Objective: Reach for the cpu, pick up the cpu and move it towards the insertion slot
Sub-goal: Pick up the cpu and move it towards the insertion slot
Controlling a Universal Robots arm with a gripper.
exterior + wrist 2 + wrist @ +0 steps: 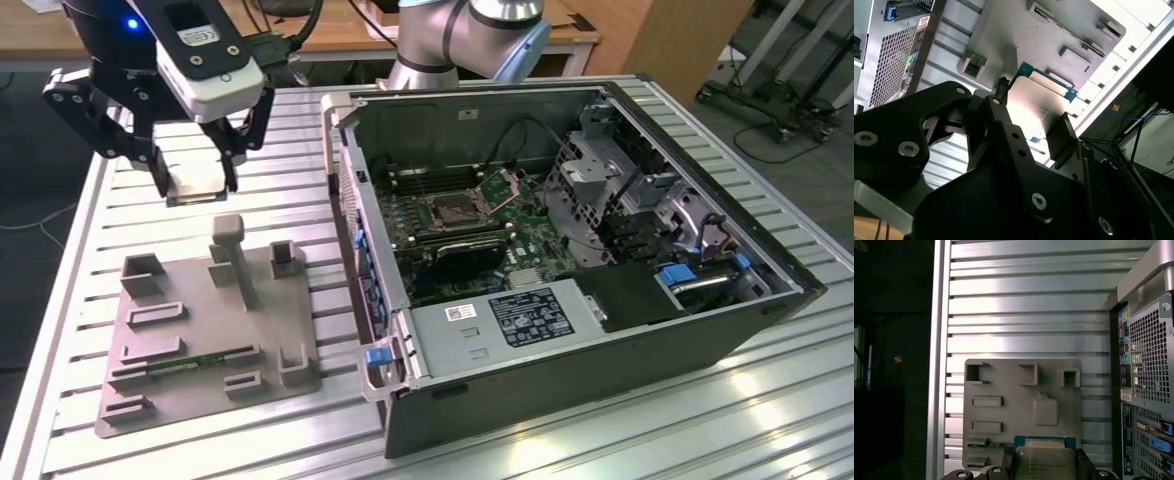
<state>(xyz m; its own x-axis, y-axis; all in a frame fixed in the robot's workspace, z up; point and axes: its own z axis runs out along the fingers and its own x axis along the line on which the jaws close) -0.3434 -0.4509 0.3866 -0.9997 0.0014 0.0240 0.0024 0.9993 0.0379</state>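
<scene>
My gripper [198,188] hangs above the slatted table at the exterior view's left, shut on the cpu [200,182], a thin pale square held between the black fingers. In the first wrist view the cpu [1045,460] shows its silvery top with a green rim, with a finger [1007,460] on each side. In the second wrist view the cpu [1029,107] is seen tilted, clamped in the gripper [1033,114]. The insertion slot [454,208], a silver-framed socket with its bracket raised, lies on the board inside the open computer case, well to the exterior view's right of the gripper.
A grey fixture plate [187,330] with upright posts sits below the gripper, with a green memory strip [200,362] in one groove. The open computer case [574,390] has tall walls around the board. The arm's base [461,40] stands behind the case.
</scene>
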